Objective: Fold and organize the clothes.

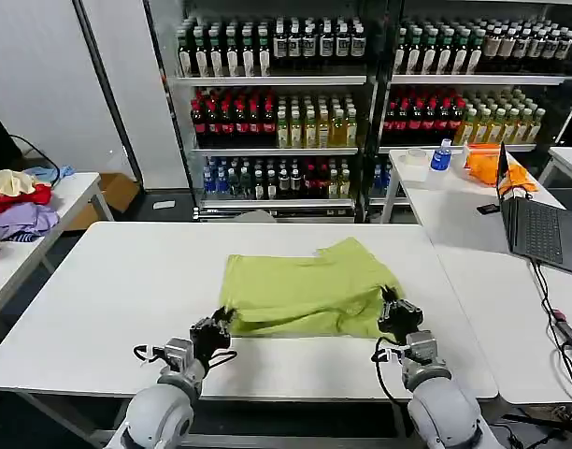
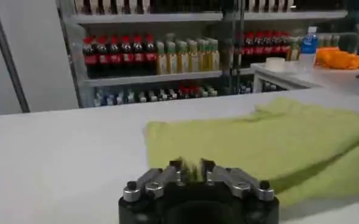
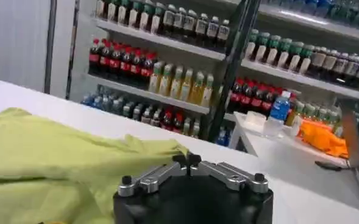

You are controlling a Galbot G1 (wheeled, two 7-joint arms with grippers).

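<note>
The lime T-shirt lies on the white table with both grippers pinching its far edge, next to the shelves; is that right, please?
Not quite: the left gripper and right gripper pinch the lime T-shirt at its near corners, on the robot's side of the white table, as the head view shows.

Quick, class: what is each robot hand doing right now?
Left hand: closed on the lime T-shirt's near left corner.
Right hand: closed on its near right corner.

Right gripper (image 3: 191, 160) fingers pinched on lime T-shirt (image 3: 51, 158) edge, white table (image 3: 21, 91)
</note>
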